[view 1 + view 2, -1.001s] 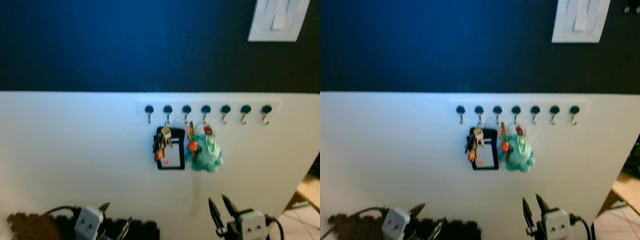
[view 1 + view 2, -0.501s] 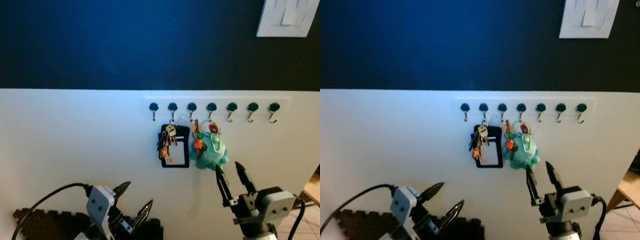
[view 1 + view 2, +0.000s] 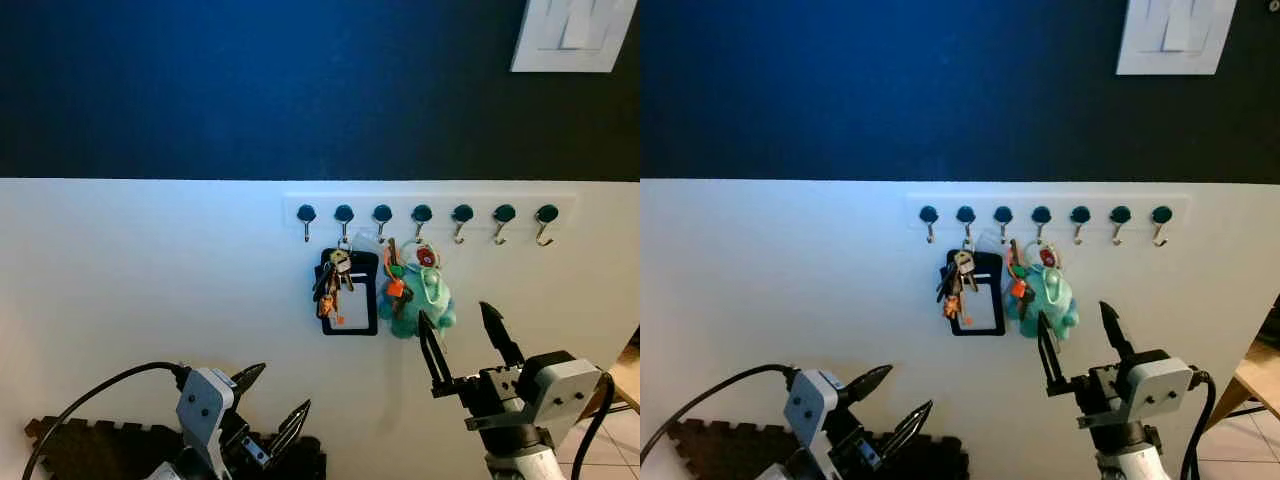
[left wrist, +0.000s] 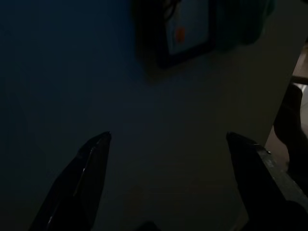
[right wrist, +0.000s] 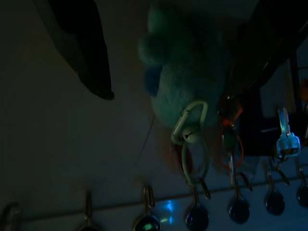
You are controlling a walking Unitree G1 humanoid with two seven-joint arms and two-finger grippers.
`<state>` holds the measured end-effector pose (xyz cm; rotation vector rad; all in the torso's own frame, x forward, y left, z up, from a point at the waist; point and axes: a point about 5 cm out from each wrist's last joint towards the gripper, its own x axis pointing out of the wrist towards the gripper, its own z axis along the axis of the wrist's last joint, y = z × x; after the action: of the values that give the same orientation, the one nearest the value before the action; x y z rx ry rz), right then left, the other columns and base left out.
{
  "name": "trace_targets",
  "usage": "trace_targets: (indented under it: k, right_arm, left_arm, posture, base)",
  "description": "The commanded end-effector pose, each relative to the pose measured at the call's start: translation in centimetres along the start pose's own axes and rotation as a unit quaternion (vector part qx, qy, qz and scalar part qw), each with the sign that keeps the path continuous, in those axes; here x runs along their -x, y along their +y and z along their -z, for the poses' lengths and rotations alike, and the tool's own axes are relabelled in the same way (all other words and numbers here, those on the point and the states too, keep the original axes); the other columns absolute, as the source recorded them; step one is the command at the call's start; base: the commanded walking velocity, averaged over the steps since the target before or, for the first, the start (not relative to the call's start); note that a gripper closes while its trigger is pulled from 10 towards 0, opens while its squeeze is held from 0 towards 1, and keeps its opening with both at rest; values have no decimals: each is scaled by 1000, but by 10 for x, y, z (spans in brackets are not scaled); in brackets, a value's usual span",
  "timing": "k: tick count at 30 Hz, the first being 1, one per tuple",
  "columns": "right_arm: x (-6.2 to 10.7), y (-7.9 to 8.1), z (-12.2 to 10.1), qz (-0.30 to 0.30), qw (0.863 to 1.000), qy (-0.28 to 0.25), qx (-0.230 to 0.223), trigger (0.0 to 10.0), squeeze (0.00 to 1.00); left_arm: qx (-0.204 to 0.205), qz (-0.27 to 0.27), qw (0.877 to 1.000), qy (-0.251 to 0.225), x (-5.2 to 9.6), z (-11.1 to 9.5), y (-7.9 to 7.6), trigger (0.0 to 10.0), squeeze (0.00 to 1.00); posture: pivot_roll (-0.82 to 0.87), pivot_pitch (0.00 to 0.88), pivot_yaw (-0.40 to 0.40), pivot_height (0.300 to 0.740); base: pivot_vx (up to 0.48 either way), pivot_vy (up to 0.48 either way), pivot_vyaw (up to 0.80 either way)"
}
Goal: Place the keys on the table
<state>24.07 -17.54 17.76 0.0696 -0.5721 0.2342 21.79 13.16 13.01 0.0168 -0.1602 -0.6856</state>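
Note:
A bunch of keys with a teal plush toy (image 3: 422,303) and a green carabiner (image 5: 191,126) hangs from a hook on the white hook rail (image 3: 500,200). Beside it, to the left, hangs a second bunch of keys with a black card holder (image 3: 350,293). My right gripper (image 3: 453,314) is open, raised just below the plush toy, with one fingertip at the toy's lower edge. In the right wrist view the plush (image 5: 185,77) sits between the two dark fingers (image 5: 82,43). My left gripper (image 3: 281,387) is open, low at the left, pointing at the wall below the card holder (image 4: 190,29).
The wall is dark blue above and white below. A white light switch plate (image 3: 570,35) is at the top right. A dark foam puzzle mat (image 3: 80,450) lies at the bottom left. Tiled floor (image 3: 622,445) shows past the wall's right edge.
My right gripper has risen towards the plush keys and its fingers have spread wider. My left gripper has also risen a little. The view shifted slightly as the camera moved.

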Motion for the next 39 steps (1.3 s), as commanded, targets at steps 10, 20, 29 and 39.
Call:
trace_targets:
  k: [10,20,29,39]
  right_arm:
    - [-7,-3,4,-20,999,24,-22,10000,0]
    - [-7,-4,9,-31,998,48,-40,10000,0]
    - [-6,-4,11,-32,997,53,-52,8078,0]
    - [-8,-3,12,-31,996,54,-60,0,0]
  left_arm:
    - [-6,29,999,26,1,3,-5,10000,0]
    - [6,65,997,-32,-19,-29,-13,10000,0]
    - [1,91,993,-77,-35,-55,-19,10000,0]
    - [2,107,992,-65,-36,-54,-25,10000,0]
  posture:
    - [70,19,25,740]
    - [73,22,23,740]
    - [75,21,24,740]
    - [81,19,21,740]
  base:
    - [0,0,0]
    - [0,0,0]
    - [0,0,0]
    - [0,0,0]
